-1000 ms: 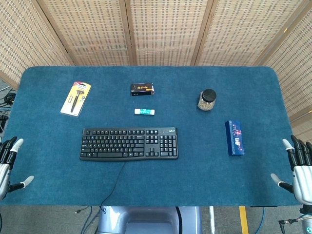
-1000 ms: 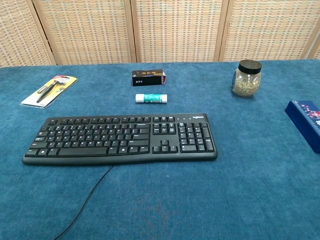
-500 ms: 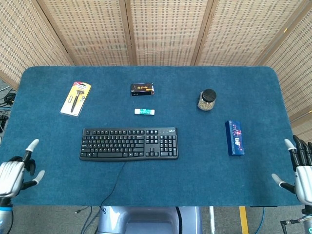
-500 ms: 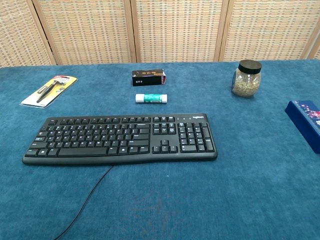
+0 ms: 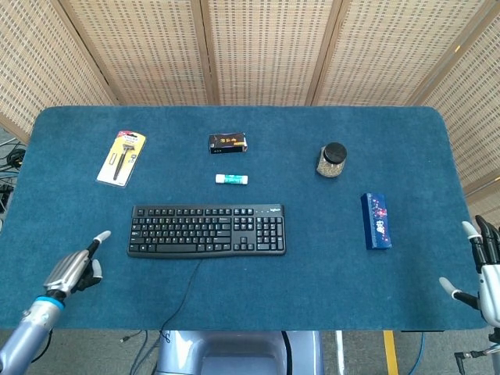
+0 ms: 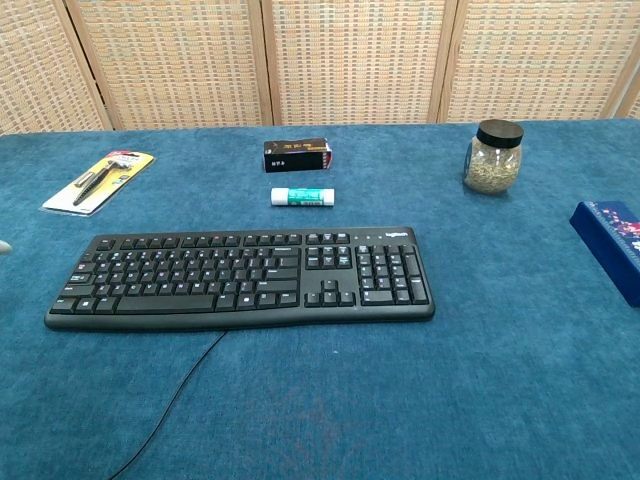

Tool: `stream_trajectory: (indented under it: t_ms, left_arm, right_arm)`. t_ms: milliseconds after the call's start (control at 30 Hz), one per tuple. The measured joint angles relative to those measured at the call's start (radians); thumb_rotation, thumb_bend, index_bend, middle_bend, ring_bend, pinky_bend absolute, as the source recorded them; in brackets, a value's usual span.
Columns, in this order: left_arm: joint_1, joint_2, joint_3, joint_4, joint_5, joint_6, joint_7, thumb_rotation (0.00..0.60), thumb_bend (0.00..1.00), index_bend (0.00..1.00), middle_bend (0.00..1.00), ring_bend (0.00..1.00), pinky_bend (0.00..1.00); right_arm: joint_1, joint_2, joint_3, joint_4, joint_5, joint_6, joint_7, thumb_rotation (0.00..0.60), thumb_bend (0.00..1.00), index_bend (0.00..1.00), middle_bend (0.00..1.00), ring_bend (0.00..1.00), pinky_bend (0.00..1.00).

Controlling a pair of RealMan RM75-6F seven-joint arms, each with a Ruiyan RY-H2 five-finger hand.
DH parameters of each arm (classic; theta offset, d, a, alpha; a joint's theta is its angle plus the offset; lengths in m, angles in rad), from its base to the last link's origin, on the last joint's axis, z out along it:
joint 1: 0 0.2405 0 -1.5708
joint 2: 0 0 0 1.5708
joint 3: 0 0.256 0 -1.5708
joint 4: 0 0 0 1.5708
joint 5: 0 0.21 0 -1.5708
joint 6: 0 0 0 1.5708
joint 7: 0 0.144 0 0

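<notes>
Woven cane screens (image 5: 266, 47) close off the back of the scene, and a table covered in dark blue carpet-like cloth (image 5: 328, 273) fills most of both views.

Largest item on the cloth: a black keyboard (image 5: 207, 230), lying flat near the middle, its cable (image 5: 183, 293) running off the near edge. Nothing touches it.

Left hand (image 5: 74, 269): low over the near left part of the table, just beside the keyboard's left end but apart from it. One finger points out toward the keyboard; the others look curled in, and nothing is held. In the chest view only a pale fingertip shows at the left edge.

Right hand (image 5: 486, 277): at the far right edge of the head view, off the table's near right corner, fingers spread apart and holding nothing. It is out of the chest view.

Blue patterned box (image 5: 376, 221): flat on the right side, well apart from the keyboard.

Yellow card pack with a tool (image 5: 122, 156): far left.

Glass jar with a black lid (image 5: 332, 160): upright, beyond the blue box.

Small black box (image 5: 227, 143): beyond the keyboard, centre.

White and green glue stick (image 5: 231, 179): on its side between the black box and the keyboard.
</notes>
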Motion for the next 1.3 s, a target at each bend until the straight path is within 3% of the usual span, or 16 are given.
stream_trajectory:
  t_ms: [233,1300]
  left_arm:
    - [-0.083,-0.051,-0.021,0.057,-0.100,-0.117,-0.023,0.600,1.00,0.00,1.00,0.87,0.70]
    - [-0.155,-0.127,0.015,0.095,-0.183,-0.144,0.055,0.600,0.97,0.00,1.00,0.87,0.71]
  right_arm:
    - [0.003,0.005,0.006,0.004,0.017,-0.012,0.012,0.600,0.00,0.00,0.00,0.00,0.00]
    - [0.007,0.005,0.015,0.011,0.036,-0.025,0.021,0.600,0.00,0.00,0.00,0.00,0.00]
